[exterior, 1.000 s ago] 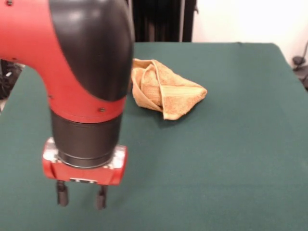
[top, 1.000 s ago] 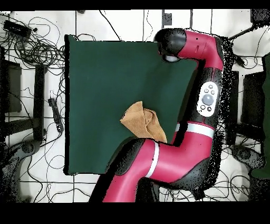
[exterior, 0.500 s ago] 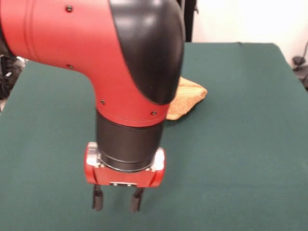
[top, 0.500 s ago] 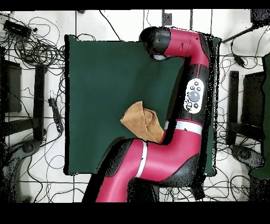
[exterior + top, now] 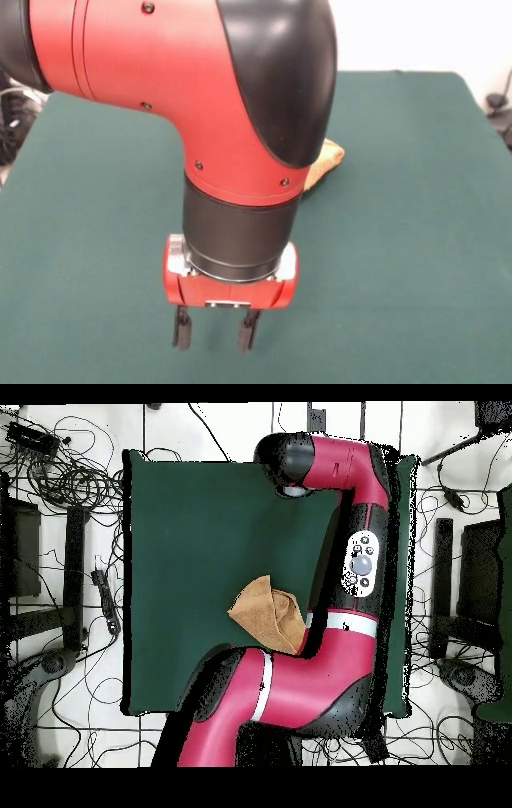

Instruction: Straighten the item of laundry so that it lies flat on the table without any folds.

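Observation:
The item of laundry (image 5: 264, 613), a small golden-orange towel, lies bunched with folds on the dark green table (image 5: 190, 534). In the front view only its right tip (image 5: 326, 156) shows behind the arm. My gripper (image 5: 216, 328) hangs open and empty just above the cloth top near the table's front edge, well away from the towel. From overhead the arm's wrist (image 5: 287, 466) covers the gripper at the table's top edge.
The red and black arm (image 5: 350, 574) stretches across the table's right side in the overhead view and partly overlaps the towel's right edge. Cables (image 5: 60, 484) and stands lie on the floor around the table.
The arm has swung steadily: rightward in the front view, leftward along the table's top edge overhead. It now hides most of the towel in the front view. The towel has not moved.

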`<state>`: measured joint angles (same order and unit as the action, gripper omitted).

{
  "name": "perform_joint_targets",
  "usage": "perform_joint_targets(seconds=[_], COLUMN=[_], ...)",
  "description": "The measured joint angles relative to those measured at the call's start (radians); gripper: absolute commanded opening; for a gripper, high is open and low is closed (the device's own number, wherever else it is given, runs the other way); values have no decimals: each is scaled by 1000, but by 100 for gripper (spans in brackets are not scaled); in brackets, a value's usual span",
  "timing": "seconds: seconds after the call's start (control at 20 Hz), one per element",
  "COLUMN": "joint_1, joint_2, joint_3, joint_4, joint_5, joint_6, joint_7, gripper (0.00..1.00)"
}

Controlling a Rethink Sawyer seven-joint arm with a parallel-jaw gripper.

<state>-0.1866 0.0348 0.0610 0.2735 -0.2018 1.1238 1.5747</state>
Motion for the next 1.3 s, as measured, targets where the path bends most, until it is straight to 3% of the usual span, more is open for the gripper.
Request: perform_joint_targets(seconds=[0.65,1.3], joint_1=[0,2], joint_2=[-93,-122], joint_3=[-18,-33], joint_4=[131,146], joint_5=[21,53], joint_6=[0,0], joint_7=[0,0], gripper=[100,100])
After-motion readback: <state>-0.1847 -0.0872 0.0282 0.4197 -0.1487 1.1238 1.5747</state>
